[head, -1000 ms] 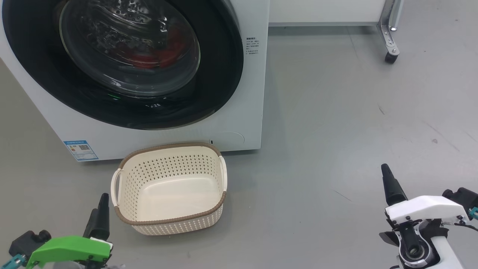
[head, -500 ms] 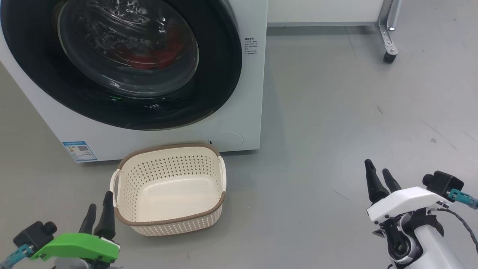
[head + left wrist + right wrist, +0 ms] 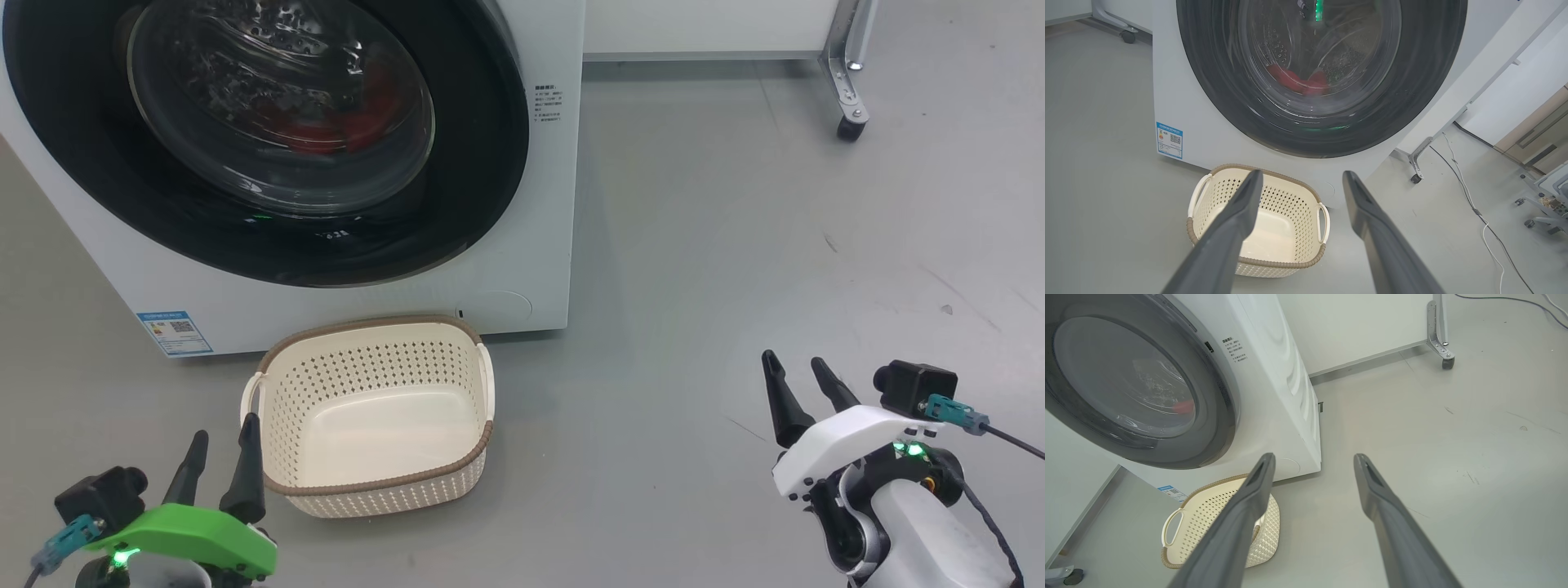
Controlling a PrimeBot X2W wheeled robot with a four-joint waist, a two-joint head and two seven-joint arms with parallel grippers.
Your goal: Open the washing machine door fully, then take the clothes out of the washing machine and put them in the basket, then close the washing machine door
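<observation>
Our left end effector (image 3: 224,427) and right end effector (image 3: 792,359) both hang wide open, empty. The round washing machine door (image 3: 482,163), glossy black rim around clear glass, is shut. It looks rigid and probably slick, so we'd hook its outer edge. Soft, light red clothes (image 3: 343,126) lie behind it.
</observation>
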